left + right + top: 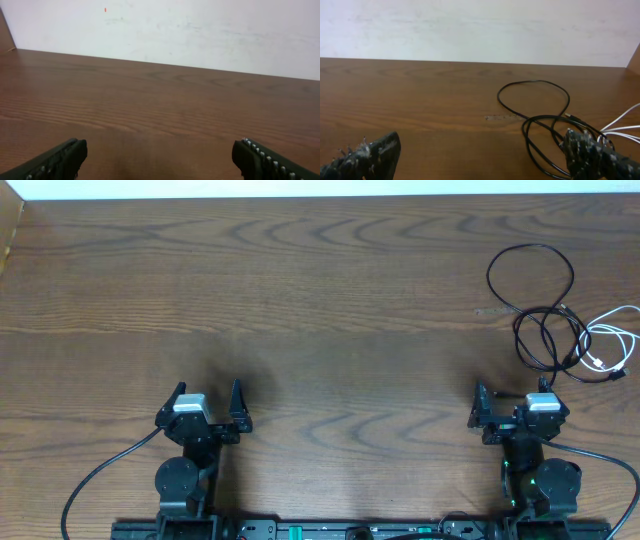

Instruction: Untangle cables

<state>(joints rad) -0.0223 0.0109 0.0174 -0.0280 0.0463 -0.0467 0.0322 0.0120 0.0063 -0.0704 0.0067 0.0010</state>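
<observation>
The cables lie at the table's right side. Black cables form loose overlapping loops, with one bigger loop reaching toward the far edge. A white cable runs off them to the right. In the right wrist view the black loops lie ahead and to the right, the white cable at the right edge. My right gripper is open and empty, just short of the loops. My left gripper is open and empty, far left of the cables.
The brown wooden table meets a white wall at its far edge. A pale scuff mark lies on the wood next to the big black loop. Both arm bases sit at the near edge.
</observation>
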